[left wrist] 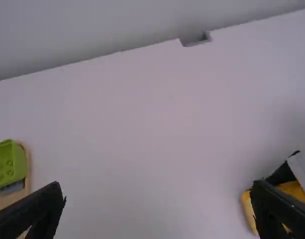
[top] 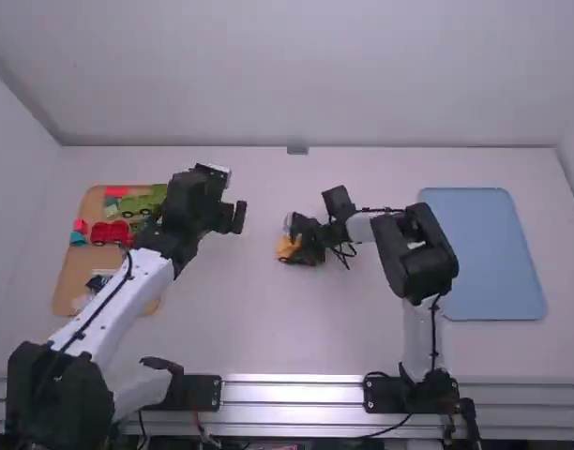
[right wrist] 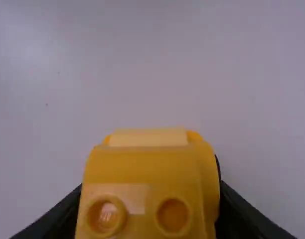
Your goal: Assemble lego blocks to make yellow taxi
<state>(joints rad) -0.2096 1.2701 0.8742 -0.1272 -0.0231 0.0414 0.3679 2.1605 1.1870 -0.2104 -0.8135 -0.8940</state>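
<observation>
Your left arm (top: 148,281) slants from the tabletop's (top: 278,328) near left corner toward the far edge, its gripper (top: 234,217) left of centre with fingers spread wide. Your right arm (top: 420,251) rises from the near edge, bends sharply inward, and holds its gripper (top: 309,246) around mid-table, fingers clamped.

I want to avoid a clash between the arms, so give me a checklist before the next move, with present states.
1. Right gripper has its jaws closed on the yellow piece: ok.
2. Left gripper has its jaws apart, nothing between them: ok.
3. Grippers stand apart from each other: ok.
4. Left gripper is at the yellow piece, ready to assist: not ok, it is off to the side.
5. Yellow piece rests on the table: cannot tell.
6. Green block lies on the brown tray: ok.
</observation>
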